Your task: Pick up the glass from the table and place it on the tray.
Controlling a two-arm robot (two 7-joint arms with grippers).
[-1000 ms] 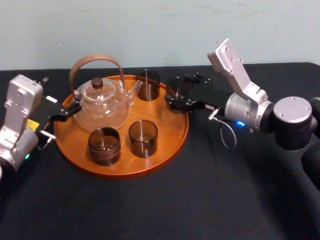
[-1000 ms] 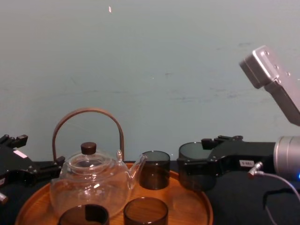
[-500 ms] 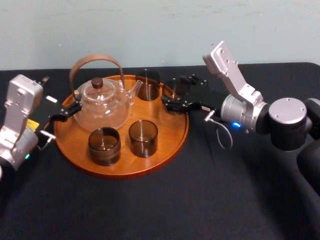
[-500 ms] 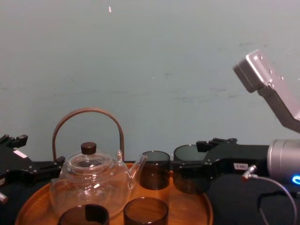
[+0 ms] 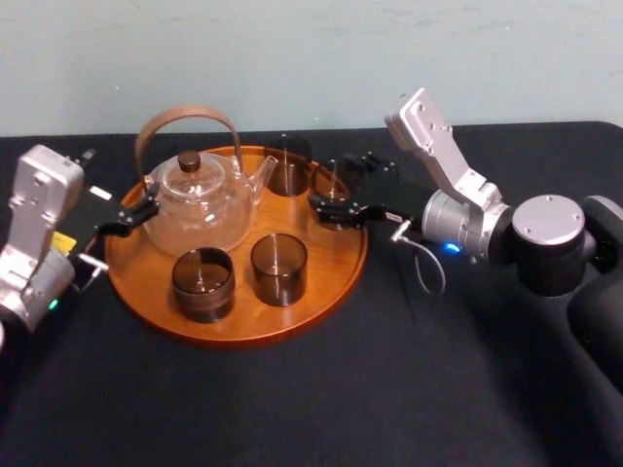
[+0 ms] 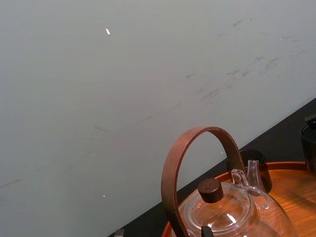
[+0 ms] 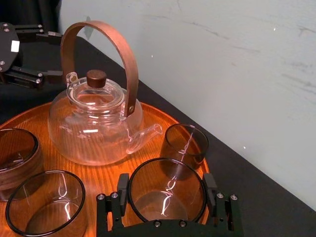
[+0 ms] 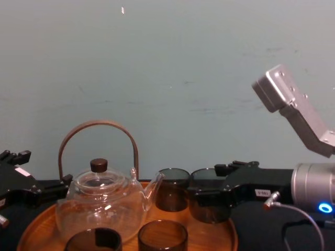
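Jaws clamped on the glass (image 7: 167,190), your right gripper (image 5: 331,207) has carried it over the tray (image 5: 243,323). Just lower it; the left gripper (image 5: 131,216) idles.

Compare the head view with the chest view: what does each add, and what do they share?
Head view adds the tray's whole round rim, the black table before it, and the front-left glass and front-right glass complete. Chest view adds a side view of the glass in the right gripper, base low by the tray; contact cannot be told. Shared: the teapot, the rear glass, the right gripper shut on another glass at the tray's right, and the left gripper idle at the tray's left.
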